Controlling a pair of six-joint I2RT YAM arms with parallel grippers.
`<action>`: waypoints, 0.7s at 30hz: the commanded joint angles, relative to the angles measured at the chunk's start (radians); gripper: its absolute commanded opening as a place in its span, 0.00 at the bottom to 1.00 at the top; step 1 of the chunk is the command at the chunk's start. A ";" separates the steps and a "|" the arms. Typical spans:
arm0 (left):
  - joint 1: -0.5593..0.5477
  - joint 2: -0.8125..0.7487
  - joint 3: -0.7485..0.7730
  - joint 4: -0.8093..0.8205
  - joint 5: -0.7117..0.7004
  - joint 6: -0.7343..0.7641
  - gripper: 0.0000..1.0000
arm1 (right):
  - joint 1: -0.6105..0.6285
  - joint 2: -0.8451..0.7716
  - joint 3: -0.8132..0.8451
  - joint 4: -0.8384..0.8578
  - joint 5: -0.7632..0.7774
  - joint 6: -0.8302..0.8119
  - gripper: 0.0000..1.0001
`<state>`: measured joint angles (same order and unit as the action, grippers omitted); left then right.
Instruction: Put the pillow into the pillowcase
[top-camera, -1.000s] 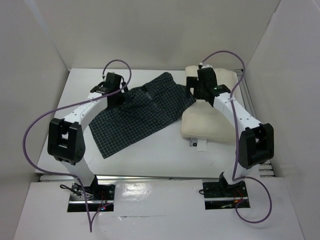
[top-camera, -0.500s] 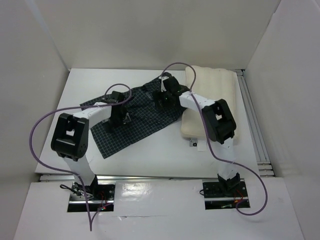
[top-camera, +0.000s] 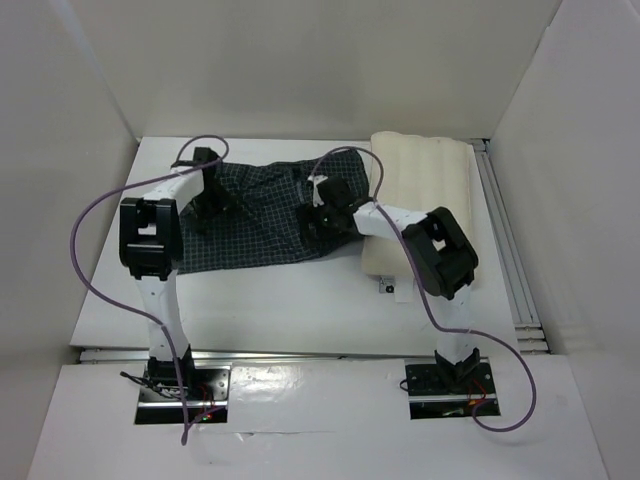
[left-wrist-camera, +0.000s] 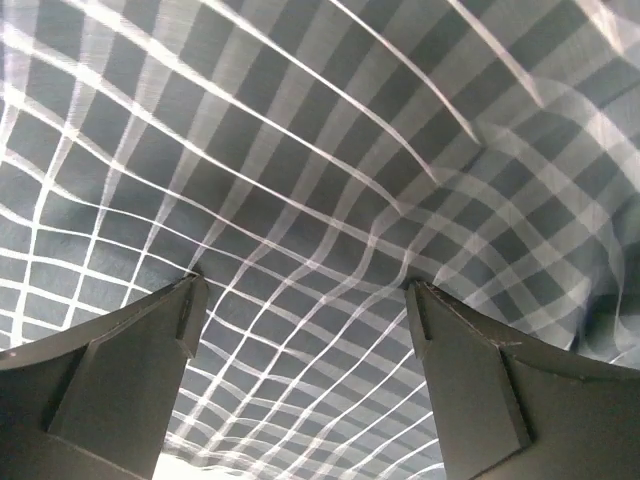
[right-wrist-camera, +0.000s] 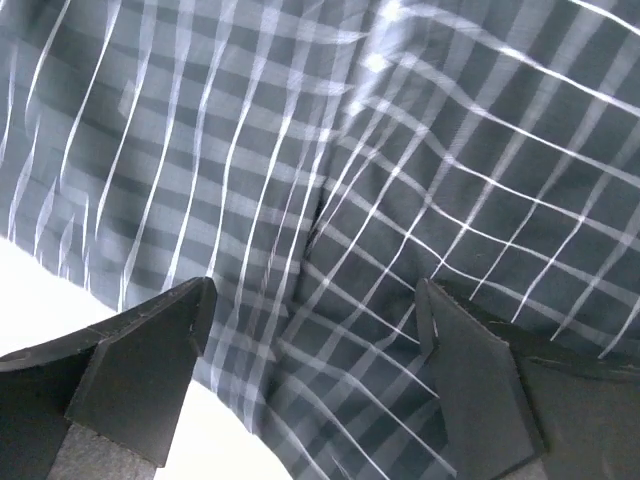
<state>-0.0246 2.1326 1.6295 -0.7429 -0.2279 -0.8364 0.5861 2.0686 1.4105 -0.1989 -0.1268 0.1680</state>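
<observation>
I see the pillowcase (top-camera: 250, 215) spread on the desk (top-camera: 300, 300) with the pillow (top-camera: 425, 180) just beside its right end, and the left end effector (left-wrist-camera: 300, 290) and right end effector (right-wrist-camera: 310, 290) (each with jaws wide apart) down on its cloth.

The left gripper (left-wrist-camera: 303, 288) stands with its jaws spread wide. Both dark fingers (left-wrist-camera: 120, 370) point at the pillowcase (left-wrist-camera: 300, 130), whose navy, white-gridded cloth fills everything ahead of the pincer. The cloth puckers where each fingertip meets it. Beyond the right-hand finger it creases and laps over itself.
</observation>
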 joint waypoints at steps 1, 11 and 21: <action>0.061 0.113 0.124 -0.036 -0.002 0.030 1.00 | 0.089 -0.065 -0.116 -0.088 -0.120 0.074 0.92; 0.089 -0.023 0.055 -0.033 -0.065 0.063 1.00 | 0.199 -0.295 -0.088 -0.178 0.196 0.019 0.97; -0.130 -0.289 0.076 0.062 0.018 0.270 1.00 | -0.144 -0.258 0.232 -0.259 0.257 0.025 1.00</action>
<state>-0.0628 1.9545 1.6752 -0.7410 -0.2562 -0.6743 0.5537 1.7535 1.5181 -0.4042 0.0624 0.1967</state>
